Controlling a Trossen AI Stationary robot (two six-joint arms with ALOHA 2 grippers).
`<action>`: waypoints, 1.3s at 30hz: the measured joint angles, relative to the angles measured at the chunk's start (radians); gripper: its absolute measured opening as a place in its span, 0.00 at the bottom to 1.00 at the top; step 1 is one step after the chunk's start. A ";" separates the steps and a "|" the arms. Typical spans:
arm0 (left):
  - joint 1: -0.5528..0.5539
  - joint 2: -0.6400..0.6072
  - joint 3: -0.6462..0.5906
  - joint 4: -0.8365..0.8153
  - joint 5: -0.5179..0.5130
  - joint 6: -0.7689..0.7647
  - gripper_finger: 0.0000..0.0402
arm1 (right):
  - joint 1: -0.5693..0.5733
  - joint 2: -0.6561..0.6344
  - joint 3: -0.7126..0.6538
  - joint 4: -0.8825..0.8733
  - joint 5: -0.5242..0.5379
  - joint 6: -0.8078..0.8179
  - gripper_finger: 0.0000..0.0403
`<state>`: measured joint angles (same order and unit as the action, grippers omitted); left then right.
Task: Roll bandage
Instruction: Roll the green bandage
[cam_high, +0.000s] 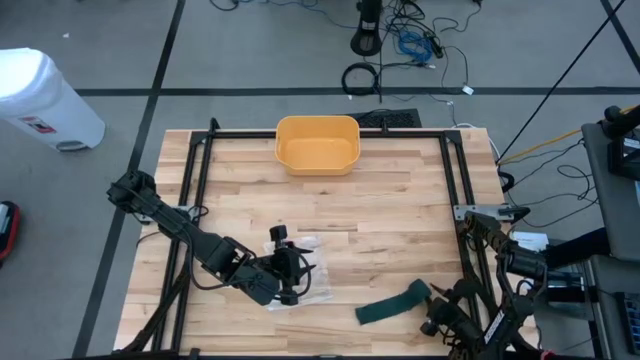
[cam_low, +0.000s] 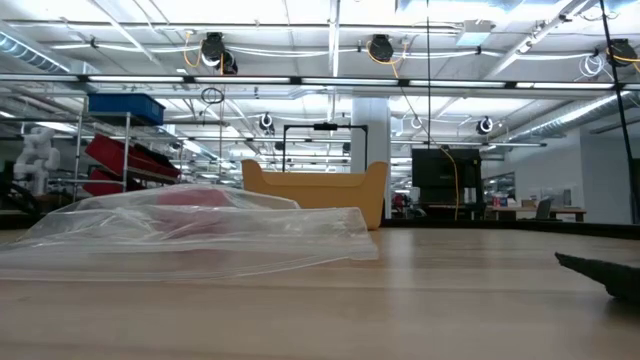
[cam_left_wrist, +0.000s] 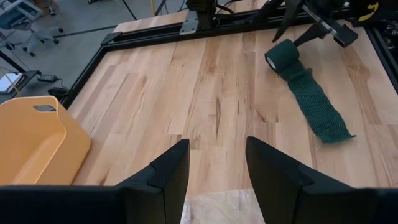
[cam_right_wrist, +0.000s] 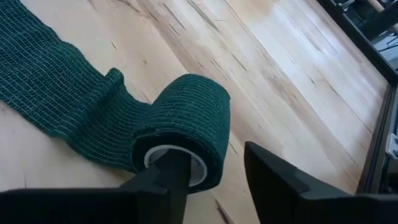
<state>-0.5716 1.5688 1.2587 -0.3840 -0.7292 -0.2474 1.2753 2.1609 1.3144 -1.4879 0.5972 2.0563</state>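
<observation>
Green bandage (cam_right_wrist: 124, 134) lies part-rolled near the worktop's (cam_high: 380, 215) right front; right pincer (cam_right_wrist: 217, 180) straddles its core, one finger inside, not clamped. Next (likely): clamp, turn. Left pincer (cam_left_wrist: 217, 171) spread.

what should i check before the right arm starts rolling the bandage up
1. Right gripper at the roll end of the green bandage: ok, one finger sits in the core.
2. Firm grip on the roll: not yet.
3. Unrolled tail lies flat on the table: ok, one small fold near the roll.
4. Left gripper clear of the bandage: ok, it waits open over the plastic bag.
5. Yellow bin out of the way: ok, at the far edge.
</observation>
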 joint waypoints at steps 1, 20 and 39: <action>0.000 0.000 0.000 0.000 0.000 0.000 0.41 | 0.000 0.000 0.000 -0.002 -0.001 0.000 0.32; 0.000 0.000 0.000 0.000 0.000 -0.002 0.41 | -0.022 0.000 0.000 -0.021 0.000 0.000 0.28; 0.000 0.000 0.000 0.000 0.000 -0.004 0.41 | -0.022 -0.001 0.077 -0.082 -0.027 -0.010 0.28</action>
<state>-0.5716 1.5688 1.2587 -0.3840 -0.7296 -0.2516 1.2537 2.1597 1.3918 -1.5696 0.5701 2.0460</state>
